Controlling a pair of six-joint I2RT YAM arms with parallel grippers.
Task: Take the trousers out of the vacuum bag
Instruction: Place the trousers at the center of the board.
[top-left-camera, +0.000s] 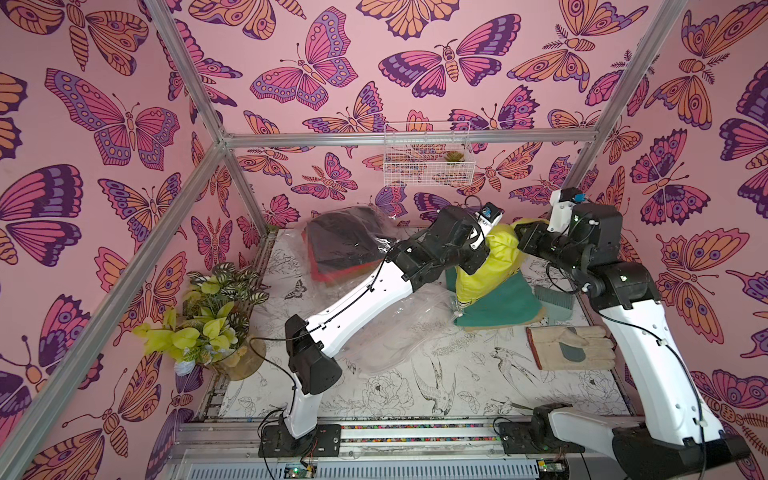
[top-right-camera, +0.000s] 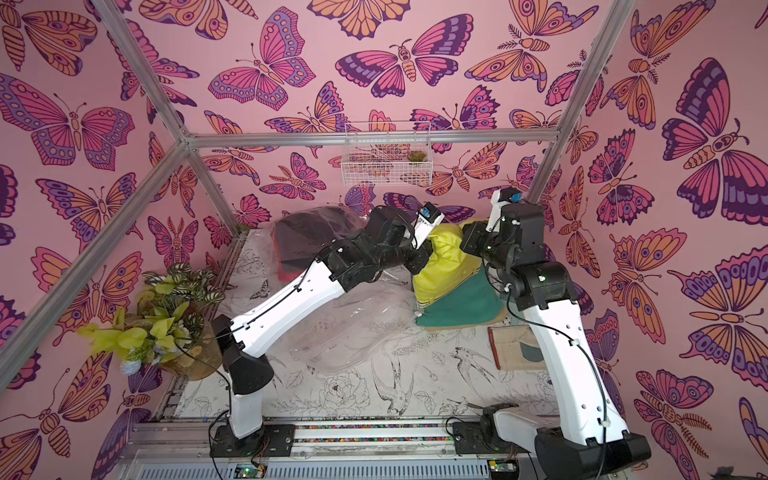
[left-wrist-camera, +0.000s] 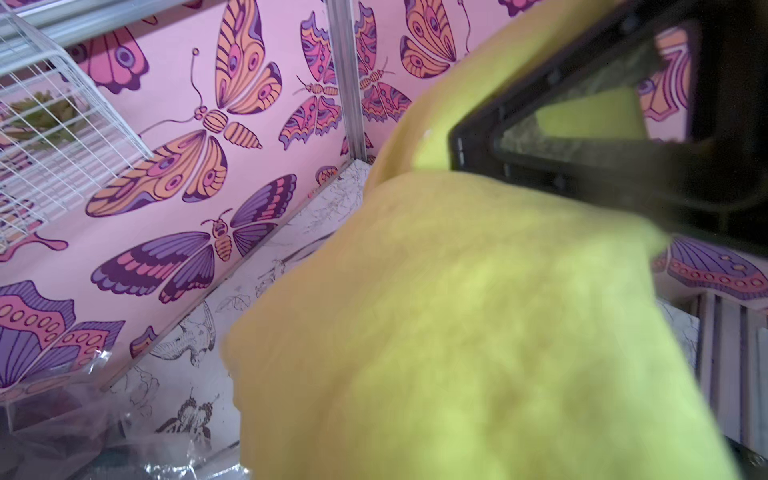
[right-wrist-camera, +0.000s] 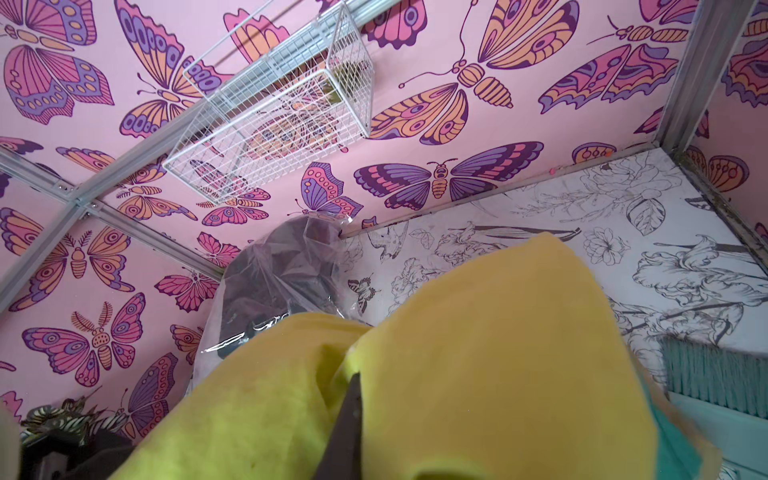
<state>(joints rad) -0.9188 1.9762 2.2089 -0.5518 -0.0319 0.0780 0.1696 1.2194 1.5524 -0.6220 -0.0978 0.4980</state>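
The yellow trousers (top-left-camera: 496, 266) (top-right-camera: 446, 266) hang bunched between both grippers above the back right of the table. My left gripper (top-left-camera: 486, 249) is shut on them, its jaws buried in yellow cloth (left-wrist-camera: 457, 332). My right gripper (top-left-camera: 521, 237) (left-wrist-camera: 457, 149) is shut on their upper edge; one dark finger (right-wrist-camera: 351, 399) shows between the folds. Under them lie the teal green trousers (top-left-camera: 498, 307) on a tan pair (top-left-camera: 494, 328). The vacuum bag (top-left-camera: 399, 332) (top-right-camera: 345, 336) sprawls crinkled under the left arm. Its far end (right-wrist-camera: 282, 270) holds black trousers (top-left-camera: 345, 237) and red ones (top-left-camera: 332, 276).
Pale work gloves (top-left-camera: 569, 347) lie at the right, a teal brush (top-left-camera: 555, 297) (right-wrist-camera: 715, 374) behind them. A potted plant (top-left-camera: 208, 316) stands at the left edge. A white wire basket (top-left-camera: 428, 158) hangs on the back wall.
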